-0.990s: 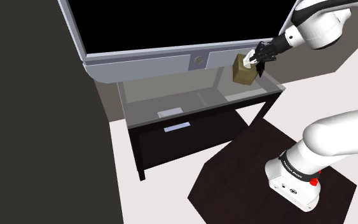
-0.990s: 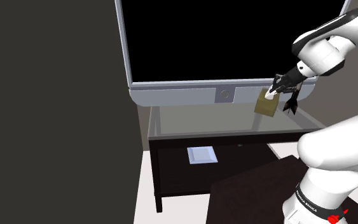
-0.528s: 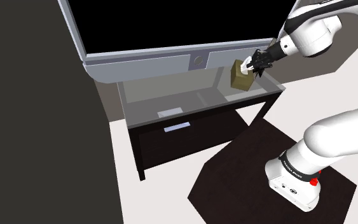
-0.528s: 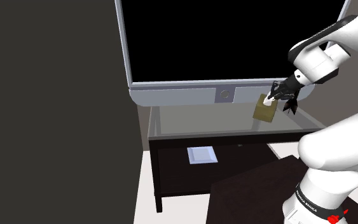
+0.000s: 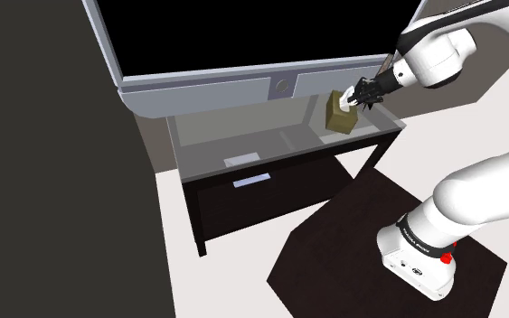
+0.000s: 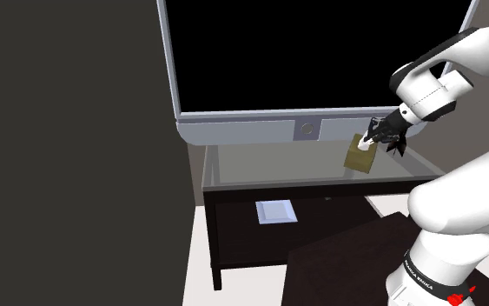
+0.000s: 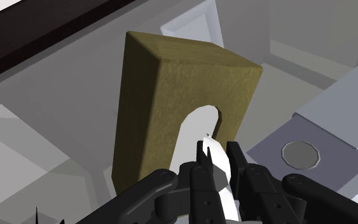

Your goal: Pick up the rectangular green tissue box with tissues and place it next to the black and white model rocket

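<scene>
The end effector (image 7: 217,154) covers the lower end of the white tissue (image 7: 193,133) and one bottom corner of the olive tissue box (image 7: 171,89). The big screen (image 5: 243,36) is cut off by the top edge in both exterior views. Whether the box touches the glass counter (image 5: 234,135), I cannot tell.

Living rm, big TV (image 5: 243,36), glass-top stand (image 5: 216,203), rug (image 5: 334,244)

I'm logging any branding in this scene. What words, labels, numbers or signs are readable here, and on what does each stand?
White lettering on the black band at the foot of the arm: too small to read.
Olive tissue box: no print on the faces that show.
Round badge on the television: blank, with no mark to read.
</scene>
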Controlling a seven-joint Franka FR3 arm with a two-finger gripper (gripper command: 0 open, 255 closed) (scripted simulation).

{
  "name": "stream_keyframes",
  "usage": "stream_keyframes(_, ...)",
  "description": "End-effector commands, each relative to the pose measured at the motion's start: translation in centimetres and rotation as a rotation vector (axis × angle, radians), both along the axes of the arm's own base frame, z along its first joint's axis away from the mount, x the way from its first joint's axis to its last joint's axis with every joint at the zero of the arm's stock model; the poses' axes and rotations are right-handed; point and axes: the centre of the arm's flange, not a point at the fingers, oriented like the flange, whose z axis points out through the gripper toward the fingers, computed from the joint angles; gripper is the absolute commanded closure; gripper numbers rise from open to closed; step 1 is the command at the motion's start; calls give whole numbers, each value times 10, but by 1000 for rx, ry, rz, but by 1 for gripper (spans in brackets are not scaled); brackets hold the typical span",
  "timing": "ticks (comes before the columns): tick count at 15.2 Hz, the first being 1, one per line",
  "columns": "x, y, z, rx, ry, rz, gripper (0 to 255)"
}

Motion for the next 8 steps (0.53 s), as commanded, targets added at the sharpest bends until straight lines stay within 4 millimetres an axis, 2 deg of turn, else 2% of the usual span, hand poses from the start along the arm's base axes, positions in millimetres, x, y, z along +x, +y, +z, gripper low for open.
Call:
stream_keyframes(1, 0, 0, 0, 0, 0, 0, 255)
stream_keyframes(4, 0, 0, 0, 0, 0, 0, 255)
stream_keyframes(5, 0, 0, 0, 0, 0, 0, 0)
stream_keyframes(8, 0, 0, 0, 0, 0, 0, 0)
